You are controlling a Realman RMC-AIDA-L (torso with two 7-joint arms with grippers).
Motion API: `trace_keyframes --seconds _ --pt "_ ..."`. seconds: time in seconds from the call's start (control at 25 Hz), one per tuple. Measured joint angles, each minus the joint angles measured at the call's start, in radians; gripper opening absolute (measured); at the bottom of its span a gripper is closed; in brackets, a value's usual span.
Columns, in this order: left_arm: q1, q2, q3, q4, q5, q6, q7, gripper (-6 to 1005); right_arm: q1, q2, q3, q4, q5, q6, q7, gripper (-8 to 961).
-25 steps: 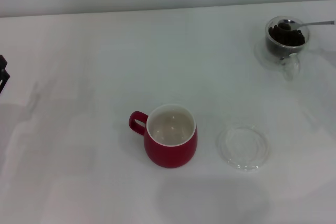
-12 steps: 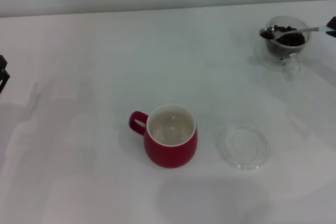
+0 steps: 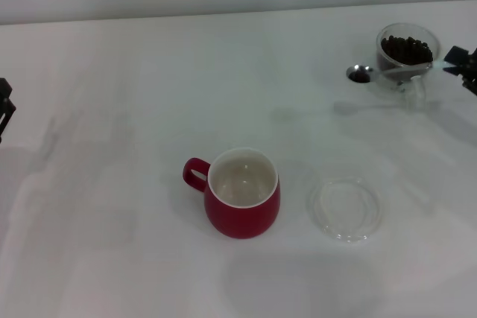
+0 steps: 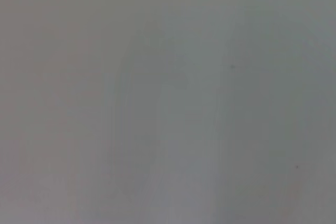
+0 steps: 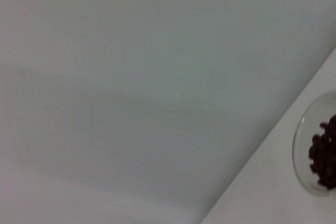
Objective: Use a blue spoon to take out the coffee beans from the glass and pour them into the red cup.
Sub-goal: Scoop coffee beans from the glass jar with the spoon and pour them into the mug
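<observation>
The right gripper shows only as a dark tip at the right edge of the head view, and its fingers look closed on the pale handle end of the blue spoon, though the grip itself is mostly cut off by the edge. From there the stem runs out across the front of the glass to the bowl, which now hangs out past the glass on its left side, above the surface. Half a second ago that bowl sat over the glass rim; now it has cleared it, with something dark in it, probably a few of the coffee beans. So the scoop looks done and the carry begun. The red cup stands well apart, near the middle, empty inside. A clear dish lies just beside it. The left gripper sits parked at the left edge, fingers not readable
</observation>
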Motion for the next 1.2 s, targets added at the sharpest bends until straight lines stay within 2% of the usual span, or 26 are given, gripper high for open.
trace_keyframes --seconds 0.44,0.48,0.52,0.88,1.2 --pt "0.012 0.000 0.000 0.004 0.001 0.008 0.000 775 -0.002 0.043 -0.014 -0.002 -0.027 0.051 -0.055 201" --pt "0.012 0.000 0.000 0.004 0.001 0.010 0.000 775 -0.001 0.056 -0.028 -0.005 -0.027 0.060 -0.063 201" --pt "0.013 0.000 0.000 0.004 0.001 0.012 0.000 775 -0.001 0.056 -0.028 -0.005 -0.027 0.060 -0.063 202" --pt "0.019 0.001 0.000 0.005 0.001 0.015 0.000 774 0.011 0.107 -0.096 -0.042 -0.027 0.083 -0.082 204" --pt "0.022 0.003 0.000 0.005 0.001 0.015 0.000 774 0.026 0.120 -0.134 -0.038 -0.020 0.093 -0.089 206"
